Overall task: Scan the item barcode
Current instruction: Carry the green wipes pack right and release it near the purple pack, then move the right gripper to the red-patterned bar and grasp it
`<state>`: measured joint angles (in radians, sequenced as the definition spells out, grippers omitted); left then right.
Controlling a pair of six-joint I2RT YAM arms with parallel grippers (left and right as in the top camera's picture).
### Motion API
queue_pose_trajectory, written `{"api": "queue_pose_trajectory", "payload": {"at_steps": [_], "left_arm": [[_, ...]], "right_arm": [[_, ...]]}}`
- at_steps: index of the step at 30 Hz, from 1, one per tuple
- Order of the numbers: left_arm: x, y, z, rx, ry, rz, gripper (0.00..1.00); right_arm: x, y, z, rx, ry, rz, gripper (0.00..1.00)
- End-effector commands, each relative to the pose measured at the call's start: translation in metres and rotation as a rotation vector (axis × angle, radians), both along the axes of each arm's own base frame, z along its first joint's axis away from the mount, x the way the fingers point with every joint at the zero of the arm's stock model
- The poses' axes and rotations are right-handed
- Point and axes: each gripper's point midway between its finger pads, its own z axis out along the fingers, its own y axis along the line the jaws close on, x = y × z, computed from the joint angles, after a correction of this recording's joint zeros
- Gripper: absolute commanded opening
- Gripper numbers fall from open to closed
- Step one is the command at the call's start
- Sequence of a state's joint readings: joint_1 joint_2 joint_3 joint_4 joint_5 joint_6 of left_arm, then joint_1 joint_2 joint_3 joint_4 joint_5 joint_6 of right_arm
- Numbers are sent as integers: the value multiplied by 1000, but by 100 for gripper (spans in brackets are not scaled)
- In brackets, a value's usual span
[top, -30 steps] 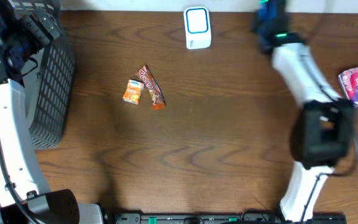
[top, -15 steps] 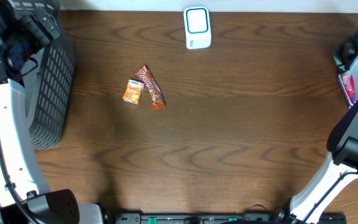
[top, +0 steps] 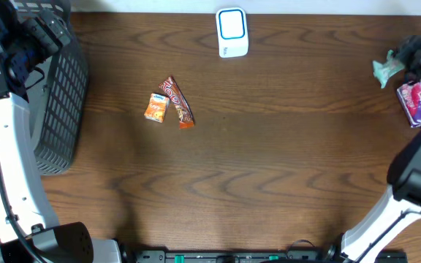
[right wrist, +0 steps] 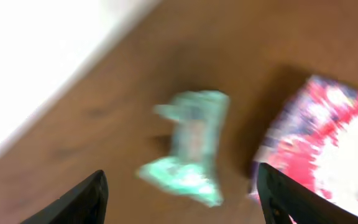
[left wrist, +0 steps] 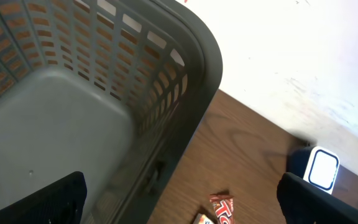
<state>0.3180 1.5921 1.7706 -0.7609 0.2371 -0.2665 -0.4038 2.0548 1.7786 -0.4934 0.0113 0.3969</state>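
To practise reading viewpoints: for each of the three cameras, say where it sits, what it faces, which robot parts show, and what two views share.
Overhead: above the table, looking down; left arm and right arm show at the edges.
Left wrist: over the basket, scanner beyond; left fingers frame the bottom.
Right wrist: looks down on a green packet beside a pink packet; right fingers at the bottom corners.
Shared: overhead and left wrist both show the basket and scanner.
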Motion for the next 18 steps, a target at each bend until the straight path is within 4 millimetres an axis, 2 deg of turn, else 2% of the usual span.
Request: {"api": "queue_pose_trajectory", "payload": {"at_steps": [1,2,4,5,7,9,12,13,15,16,18], "left_arm": [[-2,0,7,-2,-16,6,98],[-2,0,7,-2,-16,6,98],[-2,0,7,-2,-16,6,98],[-2,0,7,-2,-16,6,98],[-2,0,7,-2,-16,6,98],[-2,0,7,-2,-16,6,98],[-2,0,7,-2,-16,6,98],[-2,0,7,-2,-16,6,98],[-2,0,7,-2,-16,6,98],[-2,0,7,-2,-16,6,98],[-2,0,7,-2,-16,6,98]], "right_arm": [[9,72,88,55,-200,292,71],[8,96,101,95,-233,386,70],[3,140,112,181,-259,541,71],[-1,162,113,231,-255,606,72],[-10,206,105,311,-212,728,60],[-20,246,85,340,-128,815,51],[-33,308,55,340,-26,980,49],[-36,330,45,334,2,1042,54],[-44,377,22,315,54,1162,73],[-47,395,9,304,86,1187,77],[-52,429,-19,267,148,1232,77]]}}
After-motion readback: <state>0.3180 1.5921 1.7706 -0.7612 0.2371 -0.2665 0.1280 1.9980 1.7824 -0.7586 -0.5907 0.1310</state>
